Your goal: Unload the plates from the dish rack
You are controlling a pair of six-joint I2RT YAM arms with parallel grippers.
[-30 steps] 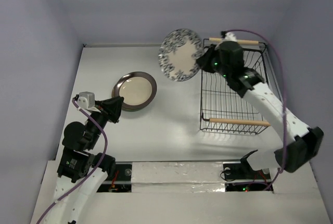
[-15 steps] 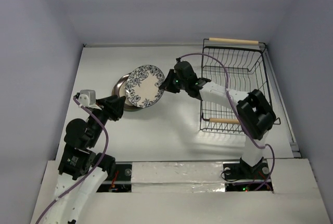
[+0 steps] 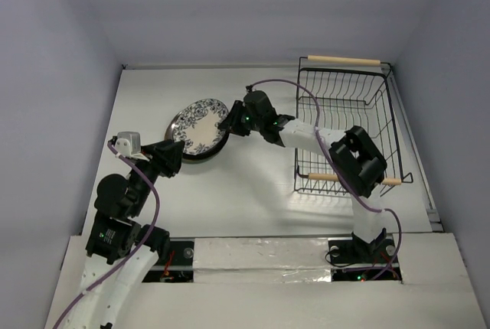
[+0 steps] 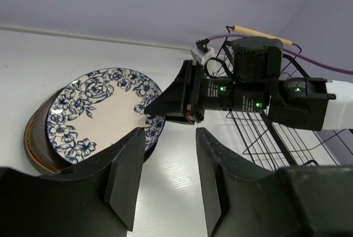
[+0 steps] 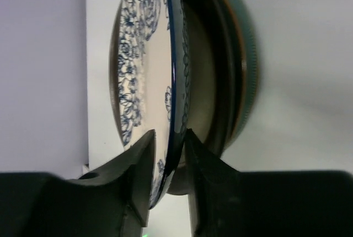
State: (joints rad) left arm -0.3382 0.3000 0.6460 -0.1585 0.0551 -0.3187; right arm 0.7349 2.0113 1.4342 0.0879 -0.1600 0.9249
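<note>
Floral plate [image 3: 197, 126], just moved from dish rack [image 3: 344, 60] onto centre-left stack [image 5: 242, 44], apparently ending unloading; my right pincer [image 5: 169, 136] straddles its rim, grip unclear.

Left arm [image 3: 103, 294] and right arm [image 3: 308, 132]: white link shells, black joint housings, and a purple cable [image 3: 156, 214] looped along each. Small green lights [image 4: 221, 89] glow on the right wrist housing. Fingers [image 4: 126, 173] are matte black and wedge-shaped.
</note>
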